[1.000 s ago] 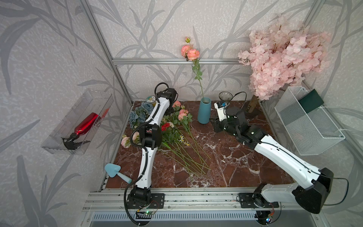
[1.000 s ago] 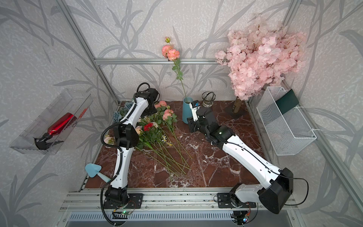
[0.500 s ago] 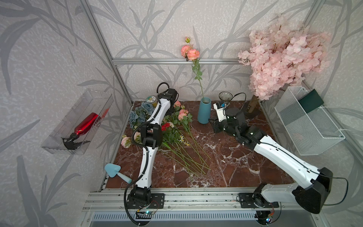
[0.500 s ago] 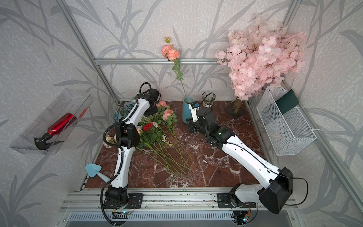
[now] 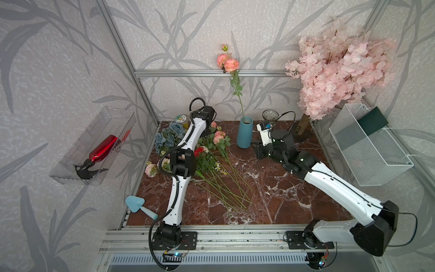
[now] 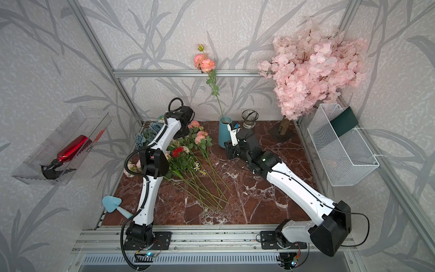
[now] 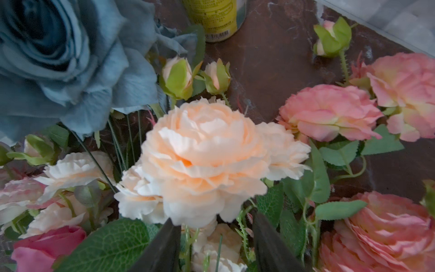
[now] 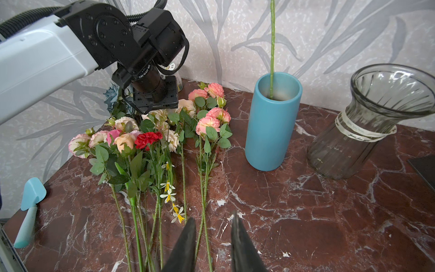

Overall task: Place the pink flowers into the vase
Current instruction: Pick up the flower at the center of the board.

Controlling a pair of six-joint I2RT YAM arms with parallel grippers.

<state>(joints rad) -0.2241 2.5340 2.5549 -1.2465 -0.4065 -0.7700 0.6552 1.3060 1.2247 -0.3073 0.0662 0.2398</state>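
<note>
Left tool (image 7: 214, 217) narrower, perhaps astride pale bloom (image 7: 202, 150).

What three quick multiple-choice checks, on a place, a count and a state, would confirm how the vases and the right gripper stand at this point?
1. The glass vase stands:
A) on the marble tabletop beside the blue vase
B) in the wire basket
C) on the wall shelf

2. Stems standing in the blue vase:
A) none
B) one
C) three

3. The right gripper is:
A) shut on a stem
B) open and empty
C) shut on the blue vase

Answers:
1 A, the right wrist view shows both vases upright side by side, apart.
2 B, a single green stem rises from its mouth.
3 B, its jaws stand apart above the tabletop, gripping nothing.
</note>
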